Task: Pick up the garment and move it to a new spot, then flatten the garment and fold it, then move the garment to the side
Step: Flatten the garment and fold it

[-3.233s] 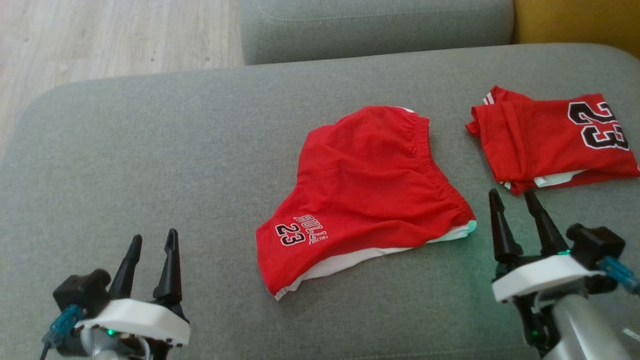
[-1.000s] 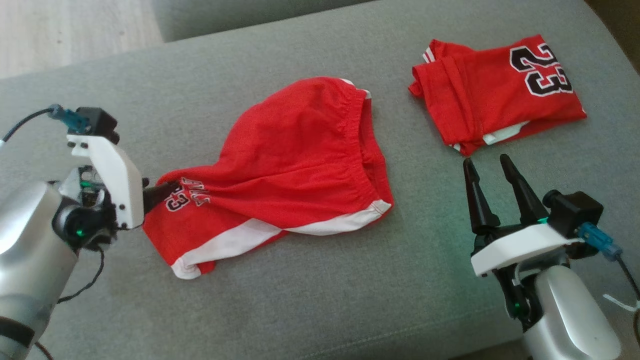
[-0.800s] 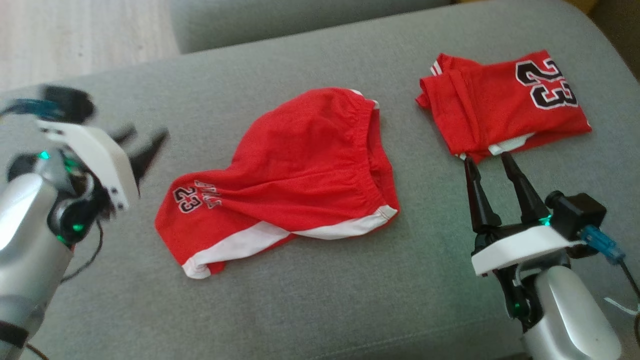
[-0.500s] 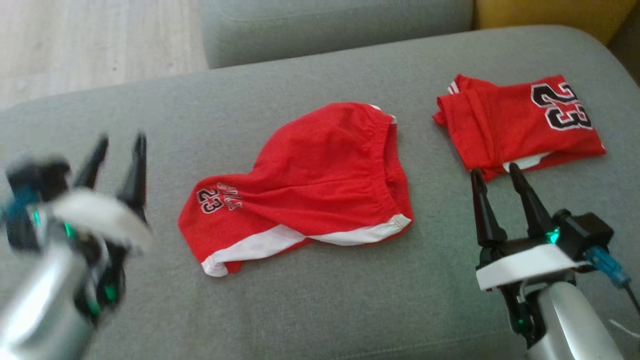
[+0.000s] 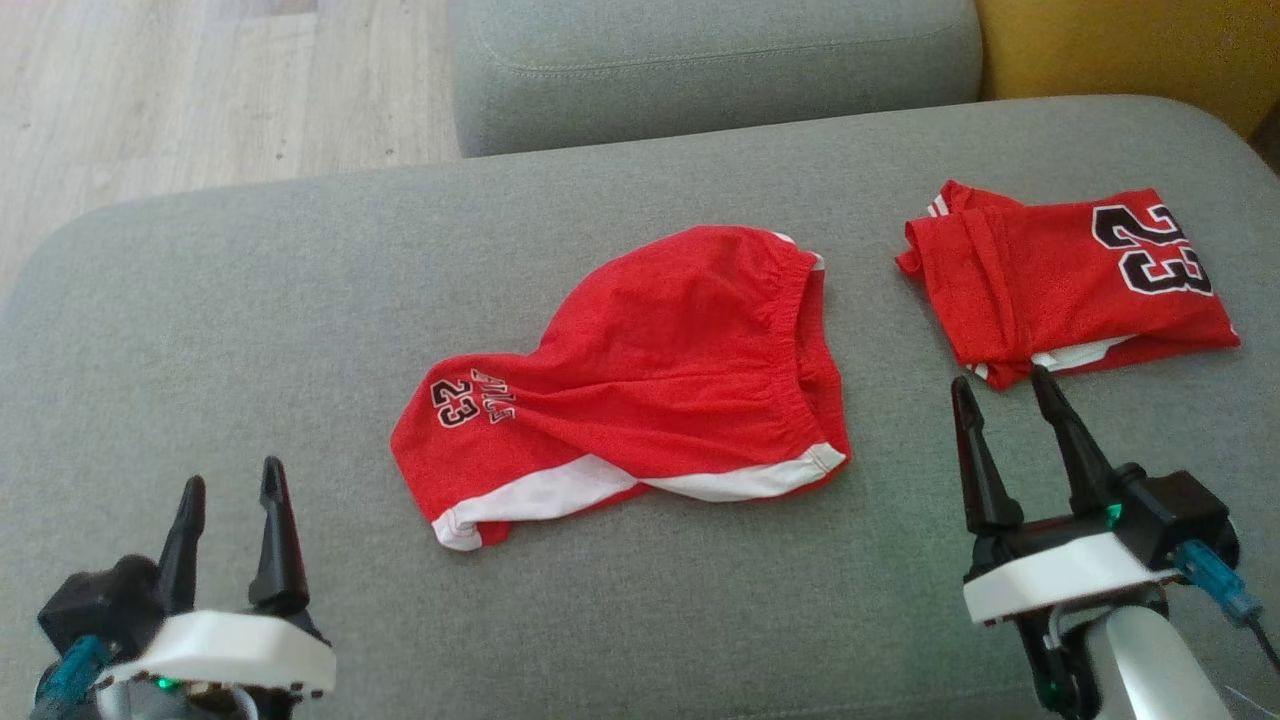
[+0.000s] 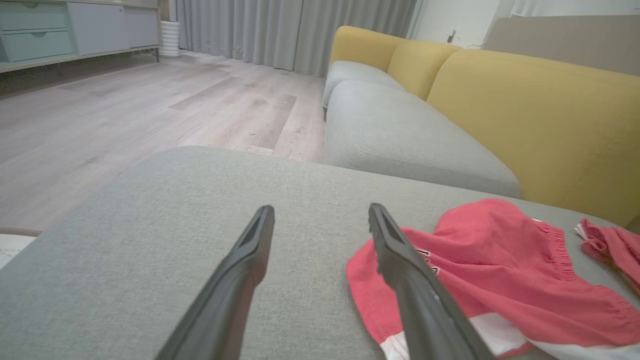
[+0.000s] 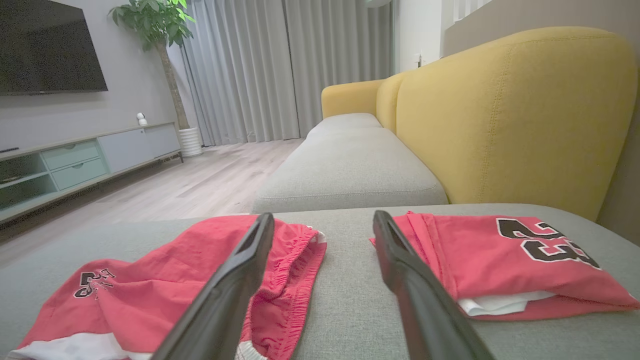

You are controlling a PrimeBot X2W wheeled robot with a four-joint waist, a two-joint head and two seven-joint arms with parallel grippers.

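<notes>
Left gripper [image 5: 232, 472] pulled back off red shorts [image 5: 680, 360], jaws apart, right gripper [image 5: 1001, 377] likewise, shorts between them

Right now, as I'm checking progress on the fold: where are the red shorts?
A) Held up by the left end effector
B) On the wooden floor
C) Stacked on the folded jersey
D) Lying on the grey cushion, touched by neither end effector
D: the shorts lie crumpled on the cushion, while the left end effector and the right end effector are both open and apart from them.
</notes>
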